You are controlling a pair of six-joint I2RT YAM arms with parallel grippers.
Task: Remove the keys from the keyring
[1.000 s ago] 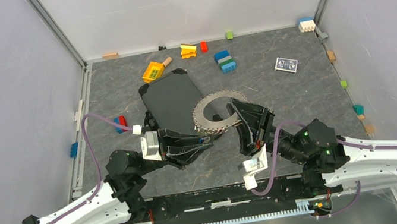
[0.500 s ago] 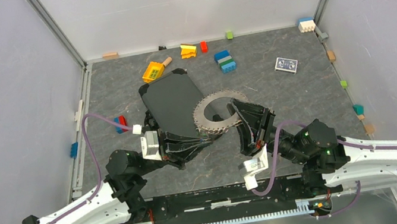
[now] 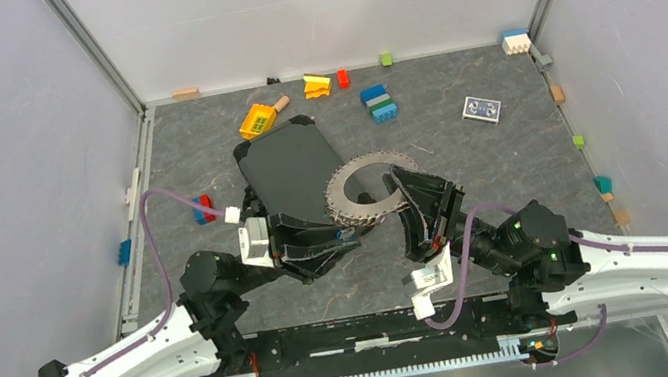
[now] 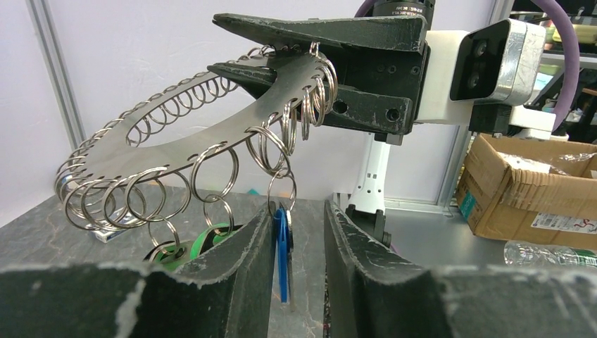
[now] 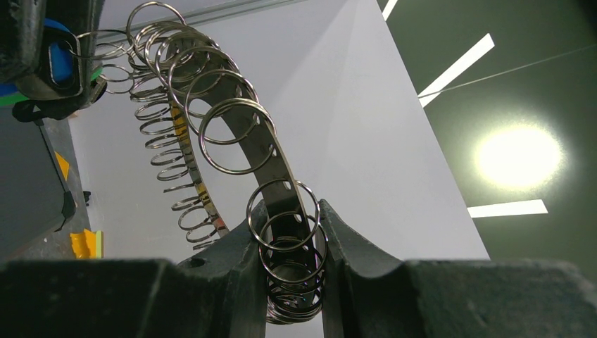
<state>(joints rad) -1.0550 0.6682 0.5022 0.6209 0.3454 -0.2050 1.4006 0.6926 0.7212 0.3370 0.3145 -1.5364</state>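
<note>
The keyring [image 3: 343, 203] is a flat metal ring plate edged with many small split rings, held up off the table. My right gripper [image 3: 400, 183] is shut on its right side; the plate [image 5: 264, 151] runs down between the fingers in the right wrist view. My left gripper [image 3: 352, 231] is at the ring's near edge. In the left wrist view its jaws [image 4: 299, 211] stand open around a hanging blue-headed key [image 4: 283, 246], which rests against the left finger with a gap to the right one. A green tag [image 4: 208, 236] hangs beside it. Other keys are hidden.
A black flat pad [image 3: 287, 171] lies just behind the left gripper. Toy bricks sit along the back: yellow [image 3: 256, 120], blue-green [image 3: 379, 103], red [image 3: 204, 209]. A small card [image 3: 481, 108] lies at the back right. Walls enclose the table.
My left gripper has opened slightly at the ring's near edge. The right gripper and the keyring have stayed put.
</note>
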